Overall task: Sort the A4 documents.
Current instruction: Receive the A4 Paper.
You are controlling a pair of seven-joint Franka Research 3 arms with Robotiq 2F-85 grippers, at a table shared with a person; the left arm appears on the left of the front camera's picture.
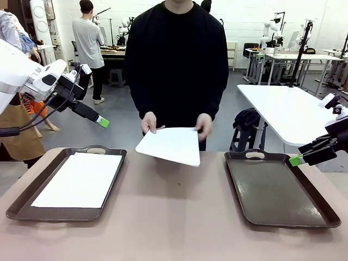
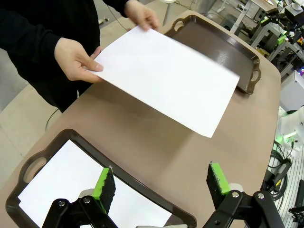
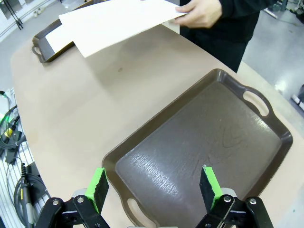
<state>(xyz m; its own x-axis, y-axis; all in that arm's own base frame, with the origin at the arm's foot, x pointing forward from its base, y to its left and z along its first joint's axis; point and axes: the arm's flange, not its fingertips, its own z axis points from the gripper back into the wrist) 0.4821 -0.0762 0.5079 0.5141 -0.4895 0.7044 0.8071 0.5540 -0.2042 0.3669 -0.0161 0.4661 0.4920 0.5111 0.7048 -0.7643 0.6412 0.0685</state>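
Right now a person at the far side of the desk [image 1: 174, 217] holds one A4 sheet [image 1: 169, 145] by its far edge, one hand [image 1: 149, 123] at one corner and the other hand [image 1: 204, 124] at the other. This held sheet is plain white, blank and thin, a clean rectangle with crisp corners; it hangs flat, tilted a little, above the bare middle of the desk between the two trays, touching neither. A second white sheet [image 1: 79, 179] lies flat inside the left tray [image 1: 68, 213], a dark brown rectangular tray with cut-out handles; the sheet is somewhat smaller than the tray, leaving a brown border around it. The right tray [image 1: 280, 191] of the same kind has a bare, slightly glossy, textured bottom.

The left gripper [image 1: 103, 122] hovers in the air above the far end of the left tray, its jaws spread wide with green pads [image 2: 103, 185] apart and nothing between them. The right gripper [image 1: 296, 160] hangs beside the far right corner of the right tray, jaws likewise spread and holding nothing.
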